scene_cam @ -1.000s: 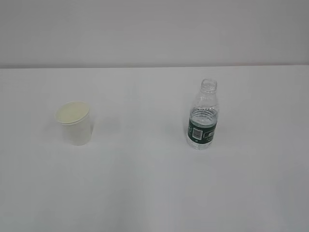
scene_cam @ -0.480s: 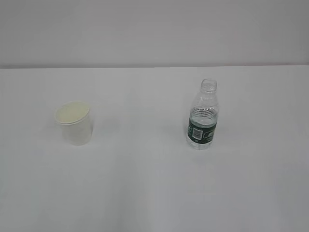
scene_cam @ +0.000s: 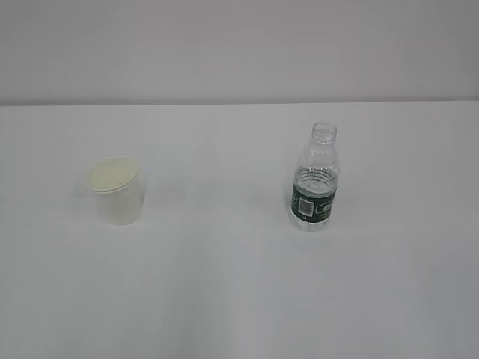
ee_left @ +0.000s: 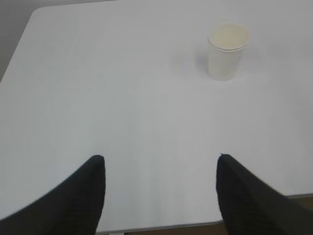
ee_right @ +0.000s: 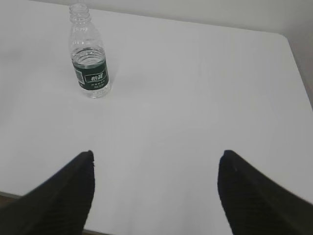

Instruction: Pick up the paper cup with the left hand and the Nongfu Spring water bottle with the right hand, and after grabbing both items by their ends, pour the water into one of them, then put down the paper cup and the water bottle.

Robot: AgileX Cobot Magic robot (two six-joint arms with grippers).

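The white paper cup (scene_cam: pixel 115 191) stands upright on the left of the white table; it also shows in the left wrist view (ee_left: pixel 227 51), far ahead and to the right. The capless Nongfu Spring water bottle (scene_cam: pixel 315 179) with its dark green label stands upright on the right, part filled with clear water; it shows in the right wrist view (ee_right: pixel 88 59), far ahead and to the left. My left gripper (ee_left: pixel 160 157) is open and empty above the table's near edge. My right gripper (ee_right: pixel 156 154) is open and empty, also near the front edge. Neither arm shows in the exterior view.
The white table (scene_cam: pixel 239 284) runs back to a pale wall (scene_cam: pixel 239 45). Its near edge (ee_left: pixel 161 227) shows below the left fingers, its left edge at the far left of that view. The table's right edge and rounded corner (ee_right: pixel 288 44) show in the right wrist view.
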